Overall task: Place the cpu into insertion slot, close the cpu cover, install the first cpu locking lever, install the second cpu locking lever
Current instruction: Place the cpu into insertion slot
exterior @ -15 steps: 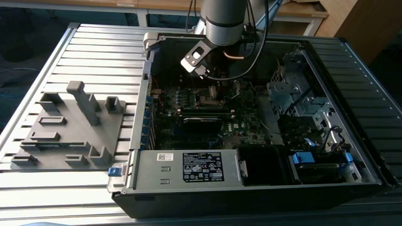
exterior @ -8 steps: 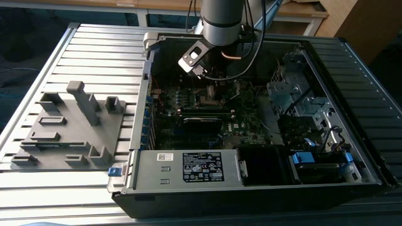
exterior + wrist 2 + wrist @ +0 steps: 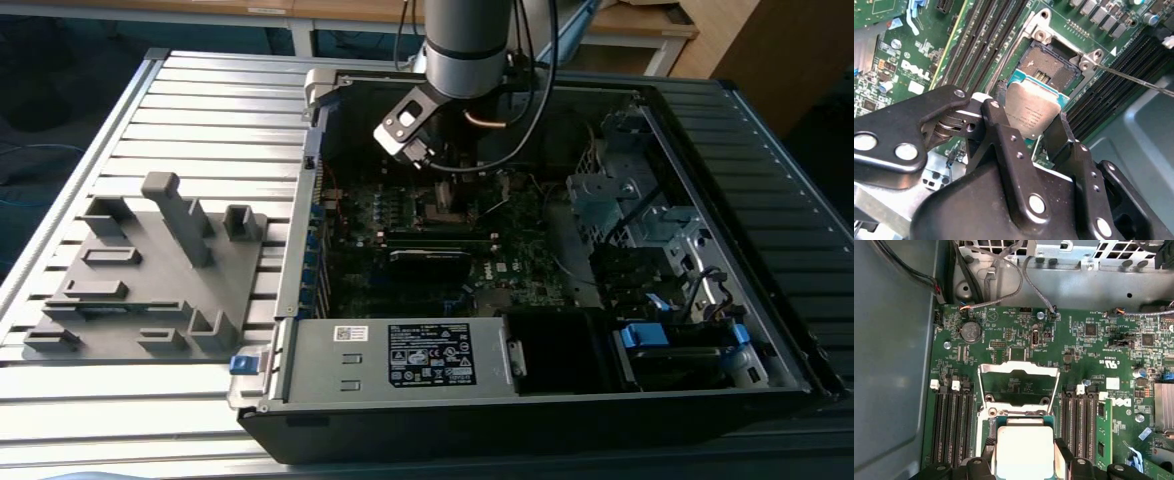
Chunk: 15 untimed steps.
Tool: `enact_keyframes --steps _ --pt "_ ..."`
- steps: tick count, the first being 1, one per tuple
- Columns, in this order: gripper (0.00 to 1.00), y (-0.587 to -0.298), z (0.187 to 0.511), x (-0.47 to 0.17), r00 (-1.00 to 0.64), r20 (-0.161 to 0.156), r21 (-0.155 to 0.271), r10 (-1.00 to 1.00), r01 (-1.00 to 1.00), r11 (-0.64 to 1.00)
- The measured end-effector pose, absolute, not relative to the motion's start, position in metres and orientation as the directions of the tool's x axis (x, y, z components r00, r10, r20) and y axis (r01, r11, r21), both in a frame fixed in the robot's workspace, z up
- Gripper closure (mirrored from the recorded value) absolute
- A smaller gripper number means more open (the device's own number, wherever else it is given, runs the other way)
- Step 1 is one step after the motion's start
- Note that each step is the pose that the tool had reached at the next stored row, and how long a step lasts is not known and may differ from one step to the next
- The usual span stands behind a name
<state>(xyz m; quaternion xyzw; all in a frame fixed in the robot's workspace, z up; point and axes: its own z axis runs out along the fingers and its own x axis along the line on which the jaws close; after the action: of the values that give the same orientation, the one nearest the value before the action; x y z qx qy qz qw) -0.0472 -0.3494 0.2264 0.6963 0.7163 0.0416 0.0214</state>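
Slatted metal table (image 3: pixel 200 90), bearing all other items. Open computer case (image 3: pixel 534 430), lying on its side with the interior exposed. Robot arm (image 3: pixel 467 50), reaching down into the far half of the case. Grey moulded fixture tray (image 3: pixel 147 290), on the table at the exterior view's left, just beside the case. Power supply unit (image 3: pixel 400 355), silver, labelled, against the near wall of the case. Green motherboard (image 3: pixel 1089 355), on the case floor. Black memory slots (image 3: pixel 951 425), long and narrow, in banks on either side of the socket. Gripper (image 3: pixel 1026 115), black, two fingers (image 3: pixel 991 112) pinching opposite edges of the cpu. The cpu cover (image 3: pixel 1019 369), a silvery frame, raised and standing off the socket. The insertion slot (image 3: pixel 1046 67), a dark square recess, uncovered with its contact field visible. The cpu (image 3: pixel 1031 112), a dull silver square, held in the gripper over the near edge of the insertion slot; whether it touches cannot be told. Thin metal lever (image 3: pixel 1139 82), projecting from one socket corner. Coin cell battery (image 3: pixel 971 331), on the board beyond the cover.
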Motion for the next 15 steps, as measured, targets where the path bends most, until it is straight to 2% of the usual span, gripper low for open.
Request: enact_keyframes --steps 15 --pt "0.46 -0.3485 0.2213 -0.0501 -0.041 0.028 0.089 0.999 0.995 0.038"
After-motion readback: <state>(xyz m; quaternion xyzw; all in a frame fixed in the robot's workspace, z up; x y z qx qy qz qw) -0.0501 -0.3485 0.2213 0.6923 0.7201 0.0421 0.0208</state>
